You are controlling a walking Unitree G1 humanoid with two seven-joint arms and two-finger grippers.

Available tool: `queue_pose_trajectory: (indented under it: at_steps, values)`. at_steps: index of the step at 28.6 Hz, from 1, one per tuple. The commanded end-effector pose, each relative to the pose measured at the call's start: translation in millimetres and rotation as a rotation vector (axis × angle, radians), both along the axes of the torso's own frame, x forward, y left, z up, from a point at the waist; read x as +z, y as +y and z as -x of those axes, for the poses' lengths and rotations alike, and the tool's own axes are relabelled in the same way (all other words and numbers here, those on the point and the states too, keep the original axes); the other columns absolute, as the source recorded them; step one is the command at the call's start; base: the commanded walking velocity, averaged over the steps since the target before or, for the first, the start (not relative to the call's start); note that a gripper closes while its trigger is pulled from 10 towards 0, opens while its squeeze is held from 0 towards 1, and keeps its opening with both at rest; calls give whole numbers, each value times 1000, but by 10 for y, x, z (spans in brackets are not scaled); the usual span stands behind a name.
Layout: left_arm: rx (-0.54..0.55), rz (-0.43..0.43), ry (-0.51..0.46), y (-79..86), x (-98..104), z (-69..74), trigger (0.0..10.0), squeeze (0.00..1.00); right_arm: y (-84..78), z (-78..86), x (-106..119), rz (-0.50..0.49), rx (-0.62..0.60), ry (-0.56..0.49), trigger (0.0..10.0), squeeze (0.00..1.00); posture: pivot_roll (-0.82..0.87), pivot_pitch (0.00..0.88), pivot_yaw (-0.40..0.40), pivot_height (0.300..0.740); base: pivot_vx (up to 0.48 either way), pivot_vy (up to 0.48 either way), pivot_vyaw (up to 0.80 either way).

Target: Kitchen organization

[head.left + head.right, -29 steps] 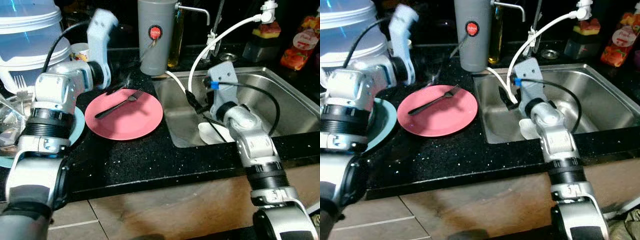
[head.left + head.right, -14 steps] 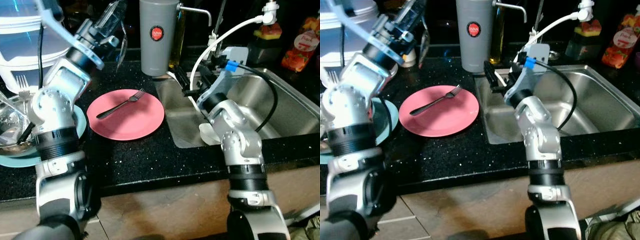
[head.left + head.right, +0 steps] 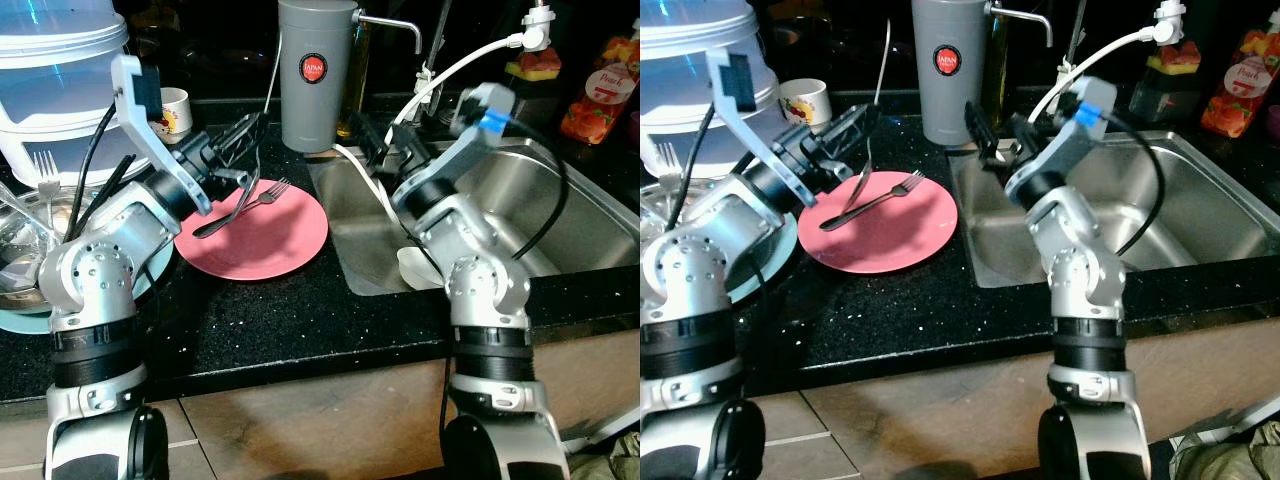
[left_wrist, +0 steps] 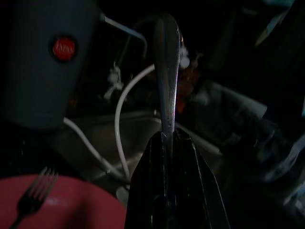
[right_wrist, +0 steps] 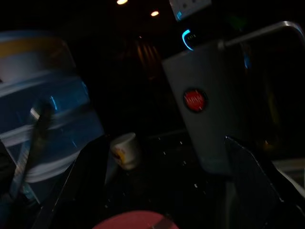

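Left gripper (image 4: 167, 138) jaws clamped on a metal utensil handle (image 4: 166, 71), likely a spoon, held over the far rim of the pink plate (image 3: 255, 235). A fork (image 3: 240, 208) lies across that plate on the black surface (image 3: 290, 320). Right gripper (image 3: 985, 135) jaws spread wide, empty, hanging over the sink (image 3: 560, 200) edge beside the grey dispenser (image 3: 315, 75), pointing toward the back of the counter. Step in hand, by my reading: gathering cutlery; next move calls for setting the utensil by the fork or carrying it off. Against half a second ago: left arm has moved from near the blue-white tub (image 3: 60, 80) over to the plate; right gripper has swung further left.
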State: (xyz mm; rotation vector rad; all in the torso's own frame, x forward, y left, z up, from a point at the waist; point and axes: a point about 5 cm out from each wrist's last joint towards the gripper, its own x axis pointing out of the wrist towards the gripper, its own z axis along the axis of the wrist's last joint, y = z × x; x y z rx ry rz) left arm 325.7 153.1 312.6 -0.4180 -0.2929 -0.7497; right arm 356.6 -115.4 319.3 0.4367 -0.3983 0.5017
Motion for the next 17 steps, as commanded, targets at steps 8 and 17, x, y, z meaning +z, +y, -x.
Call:
queue_pose_trajectory:
  at_steps: [8,17]
  values:
    - [-80,-78,-19,-185,-27,127,0,0,46,47,163,-65,99,5,10000,0,41,80,-23,740,0,0,0]
    - [-136,-91,-14,-301,-74,228,0,0,230,122,215,-113,256,71,10000,0,40,83,-22,740,0,0,0]
